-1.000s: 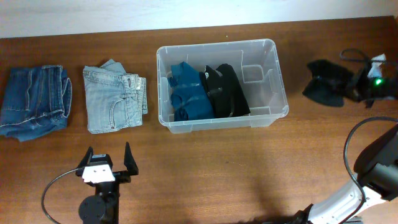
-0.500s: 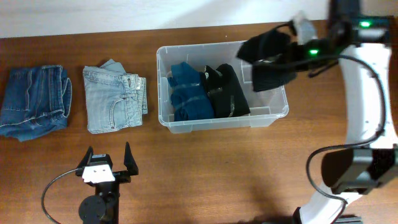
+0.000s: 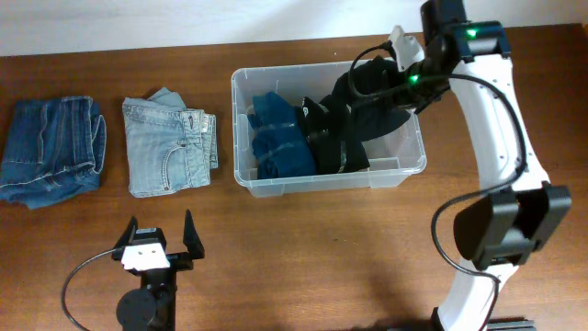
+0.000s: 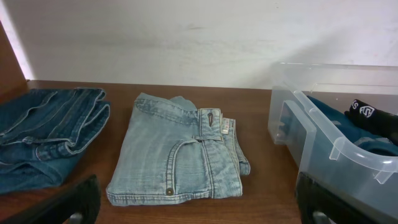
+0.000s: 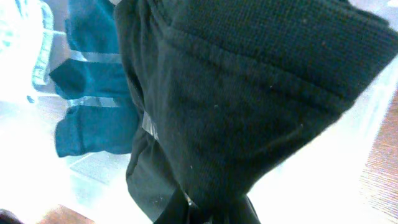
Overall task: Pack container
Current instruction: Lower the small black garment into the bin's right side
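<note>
The container [image 3: 241, 138] is a big clear box. It sits on the brown desk [image 3: 322, 248], near the middle and toward the back.

The right pincer [image 3: 397, 83] is over the right side of the box. It holds a black cloth [image 3: 367, 101] tight. The cloth hangs down into the box. In the right wrist view the black cloth [image 5: 249, 93] fills most of the picture, and the fingertips show at the bottom edge.

Two things lie in the box. A blue cloth [image 3: 274, 138] is on the left side. A folded black cloth [image 3: 333, 142] lies just beside it, in the middle. The hanging cloth touches this folded one.

The left pincer [image 3: 158, 241] is near the front of the desk, well apart from the box. Its two fingers [image 4: 78, 202] are spread wide and hold nothing.

Light jeans [image 3: 170, 147] lie folded on the desk, left of the box. Dark jeans [image 3: 50, 152] lie farther left, by the edge.
</note>
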{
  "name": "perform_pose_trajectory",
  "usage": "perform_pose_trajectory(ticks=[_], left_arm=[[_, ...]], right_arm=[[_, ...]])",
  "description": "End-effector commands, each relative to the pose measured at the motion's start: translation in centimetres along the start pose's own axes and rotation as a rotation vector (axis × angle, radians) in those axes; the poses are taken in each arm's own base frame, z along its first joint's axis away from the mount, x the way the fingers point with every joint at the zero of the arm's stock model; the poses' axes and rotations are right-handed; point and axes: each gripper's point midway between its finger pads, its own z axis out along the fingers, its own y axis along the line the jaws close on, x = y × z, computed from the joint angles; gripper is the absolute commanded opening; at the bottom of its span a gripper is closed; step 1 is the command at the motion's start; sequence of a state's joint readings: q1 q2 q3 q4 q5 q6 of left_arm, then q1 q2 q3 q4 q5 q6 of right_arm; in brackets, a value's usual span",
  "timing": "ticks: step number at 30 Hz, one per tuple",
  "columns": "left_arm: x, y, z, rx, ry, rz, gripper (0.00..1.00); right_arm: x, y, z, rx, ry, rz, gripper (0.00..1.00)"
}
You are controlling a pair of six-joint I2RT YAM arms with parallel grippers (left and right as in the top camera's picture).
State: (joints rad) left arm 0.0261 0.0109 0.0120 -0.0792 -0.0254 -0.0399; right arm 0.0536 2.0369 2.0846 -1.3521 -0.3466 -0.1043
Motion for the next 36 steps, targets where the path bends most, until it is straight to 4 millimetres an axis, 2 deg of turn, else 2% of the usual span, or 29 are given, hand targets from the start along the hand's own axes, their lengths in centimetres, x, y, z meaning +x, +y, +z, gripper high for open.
perform_pose_trajectory(ticks=[1,6,9,10,11,12,13,18,22,24,27,29,31,33,36], left_arm=[[0.1,0.0,0.0,0.001,0.002,0.018,0.99],[0.1,0.0,0.0,0.001,0.002,0.018,0.99],[0.1,0.0,0.0,0.001,0.002,0.018,0.99],[0.1,0.0,0.0,0.001,0.002,0.018,0.99],[0.1,0.0,0.0,0.001,0.002,0.018,0.99],[0.1,0.0,0.0,0.001,0.002,0.018,0.99],[0.1,0.0,0.0,0.001,0.003,0.018,0.99],[0.1,0.0,0.0,0.001,0.002,0.018,0.99],[0.1,0.0,0.0,0.001,0.002,0.018,0.99],[0.1,0.0,0.0,0.001,0.002,0.018,0.99],[0.1,0.0,0.0,0.001,0.002,0.018,0.99],[0.1,0.0,0.0,0.001,0.002,0.018,0.99],[0.1,0.0,0.0,0.001,0.002,0.018,0.99],[0.1,0.0,0.0,0.001,0.003,0.018,0.99],[0.1,0.0,0.0,0.001,0.003,0.018,0.99]], right_arm=[[0.5,-0.3,3.1,0.0,0.07,0.012,0.04],[1.2,-1.8,5.7,0.031,0.135,0.032,0.05],[1.4,-2.1,6.3,0.03,0.152,0.039,0.1],[1.6,-2.2,6.8,0.029,0.163,0.043,0.28],[1.6,-2.3,7.0,0.03,0.169,0.047,0.52],[1.7,-2.4,7.2,0.036,0.175,0.053,0.85],[1.7,-2.5,7.2,0.038,0.176,0.056,0.96],[1.8,-3.1,7.1,0.075,0.178,0.067,0.99],[2.0,-2.8,6.9,0.073,0.183,0.07,0.99],[1.9,-1.8,6.7,0.054,0.18,0.056,0.99],[2.0,-0.1,6.8,0.035,0.186,0.027,0.91],[1.9,1.2,6.7,0.033,0.184,-0.005,0.9],[1.1,2.9,5.4,0.029,0.147,-0.042,0.88],[-0.3,4.2,2.7,0.038,0.07,-0.048,0.89],[-1.7,3.9,-2.0,0.133,-0.043,0.002,0.96]])
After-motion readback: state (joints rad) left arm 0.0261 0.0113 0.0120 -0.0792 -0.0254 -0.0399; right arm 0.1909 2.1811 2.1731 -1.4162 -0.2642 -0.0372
